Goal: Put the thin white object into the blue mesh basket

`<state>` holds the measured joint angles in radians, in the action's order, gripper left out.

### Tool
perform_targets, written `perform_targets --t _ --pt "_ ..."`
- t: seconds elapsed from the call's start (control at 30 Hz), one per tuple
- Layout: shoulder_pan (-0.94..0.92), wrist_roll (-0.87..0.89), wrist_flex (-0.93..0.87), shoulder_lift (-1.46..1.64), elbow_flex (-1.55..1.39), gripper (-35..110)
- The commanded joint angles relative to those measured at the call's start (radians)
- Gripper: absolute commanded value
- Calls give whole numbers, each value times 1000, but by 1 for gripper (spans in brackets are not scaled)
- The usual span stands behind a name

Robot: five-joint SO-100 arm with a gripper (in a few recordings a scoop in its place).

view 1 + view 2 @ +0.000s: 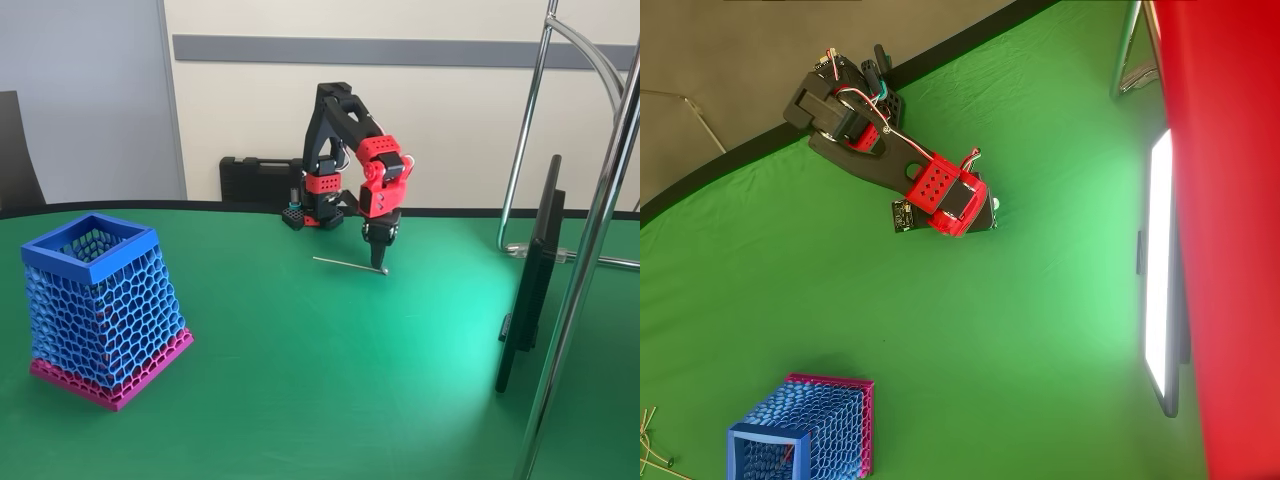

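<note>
In the fixed view the thin white object (349, 264), a needle-slim greyish stick, lies flat on the green worktop (330, 380) at frame centre, its right end under the tool (378, 266), which is shut, while the blue mesh basket (100, 305) stands lower left.

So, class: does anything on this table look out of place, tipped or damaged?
Nothing stands out. The blue mesh basket stands upright on the green table, and the thin white object lies flat under the gripper, apart from the basket.
</note>
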<state>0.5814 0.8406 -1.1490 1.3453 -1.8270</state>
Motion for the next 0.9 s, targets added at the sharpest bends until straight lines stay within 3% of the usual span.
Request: perform_targets --t 0.0,0.87 --pt "5 -11 -21 48 38 1" --pt "26 -52 -48 54 64 17"
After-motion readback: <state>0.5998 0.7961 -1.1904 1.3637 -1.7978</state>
